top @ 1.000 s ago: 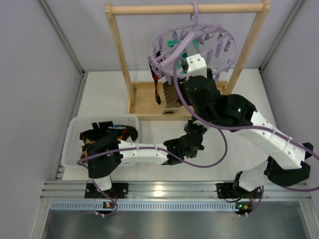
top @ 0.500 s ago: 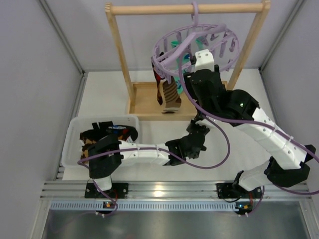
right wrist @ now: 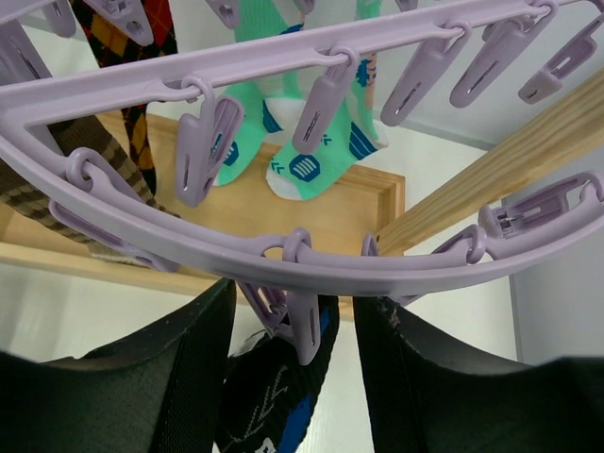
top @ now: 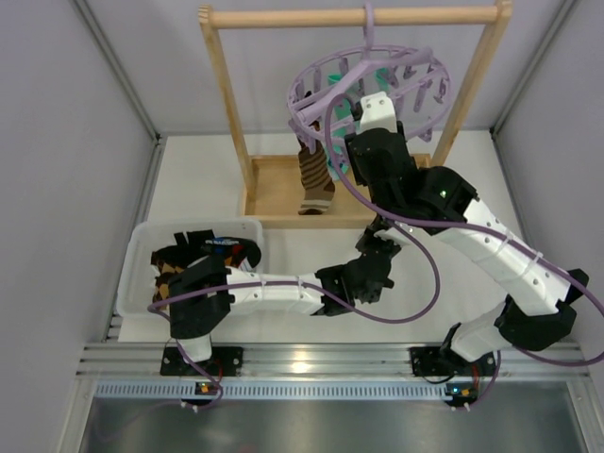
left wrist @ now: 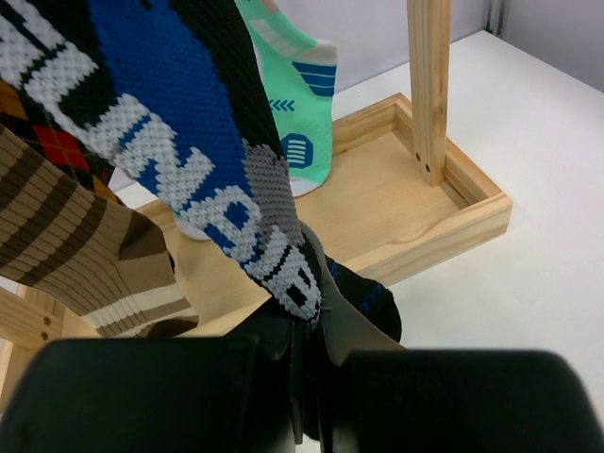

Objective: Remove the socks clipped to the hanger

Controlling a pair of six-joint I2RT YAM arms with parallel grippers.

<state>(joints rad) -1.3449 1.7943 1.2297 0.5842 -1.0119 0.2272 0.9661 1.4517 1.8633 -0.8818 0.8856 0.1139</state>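
Note:
The lavender hanger point(top: 370, 83) hangs from the wooden rack's bar. My right gripper point(top: 357, 121) is up at its near rim. In the right wrist view it point(right wrist: 297, 349) is open, its fingers point(right wrist: 184, 363) either side of a clip peg point(right wrist: 304, 326) that holds the black sock point(right wrist: 274, 401). My left gripper point(top: 380, 247) is lower down. In the left wrist view it point(left wrist: 307, 316) is shut on the lower end of the black sock with blue-white markings point(left wrist: 179, 123), which is pulled taut. The brown striped sock point(top: 316, 179), the mint-green socks point(right wrist: 302, 142) and the red-dark patterned sock point(left wrist: 47, 137) hang clipped.
The wooden rack frame point(top: 226, 113) stands on a wooden tray base point(left wrist: 415, 203) under the hanger. A clear plastic bin point(top: 142, 255) at the left holds several socks. Grey walls close in both sides.
My right gripper has shifted a little at the hanger's near rim. The hanger has swung and levelled, and the brown sock has shifted with it. The left gripper has barely moved.

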